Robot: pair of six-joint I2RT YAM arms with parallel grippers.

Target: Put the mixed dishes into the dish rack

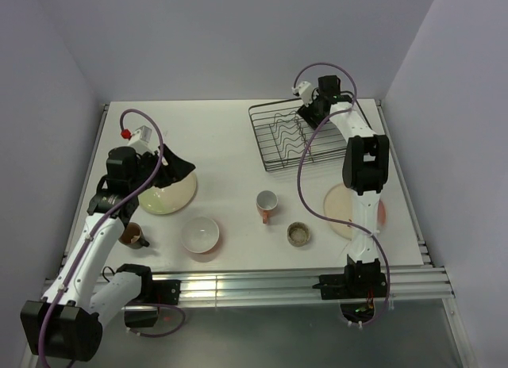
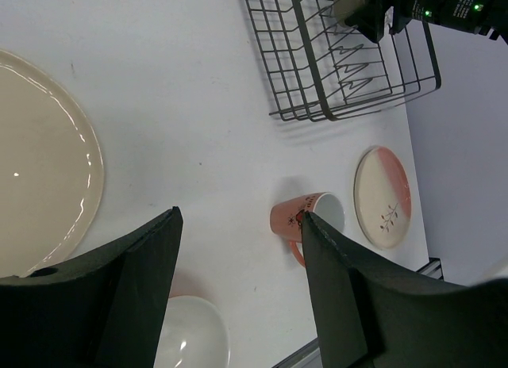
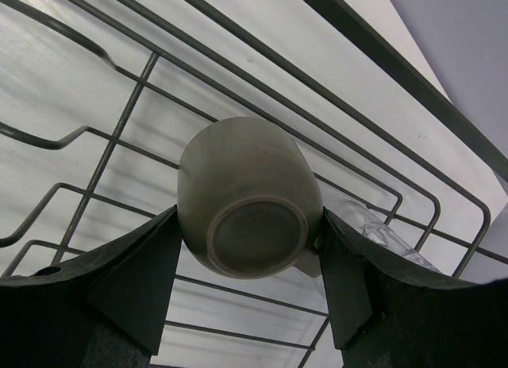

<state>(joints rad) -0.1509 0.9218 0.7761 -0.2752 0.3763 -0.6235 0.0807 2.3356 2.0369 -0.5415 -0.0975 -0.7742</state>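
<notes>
The black wire dish rack [image 1: 298, 136] stands at the back right and also shows in the left wrist view [image 2: 317, 74]. My right gripper [image 1: 311, 112] hangs over the rack's far right corner, shut on a small olive cup [image 3: 248, 197] held base up above the wires. A clear glass [image 3: 383, 234] lies in the rack beside it. My left gripper [image 1: 173, 165] is open and empty, above the right edge of the cream plate [image 1: 164, 193]. The pink mug [image 1: 267, 203], white bowl [image 1: 200, 235], brown cup [image 1: 133, 235] and a tan cup [image 1: 298, 234] stand on the table.
The cream-and-pink sprig plate [image 1: 343, 213] lies at the right, partly under my right arm. A metal rail [image 1: 254, 285] runs along the near table edge. Walls close in the left, back and right sides.
</notes>
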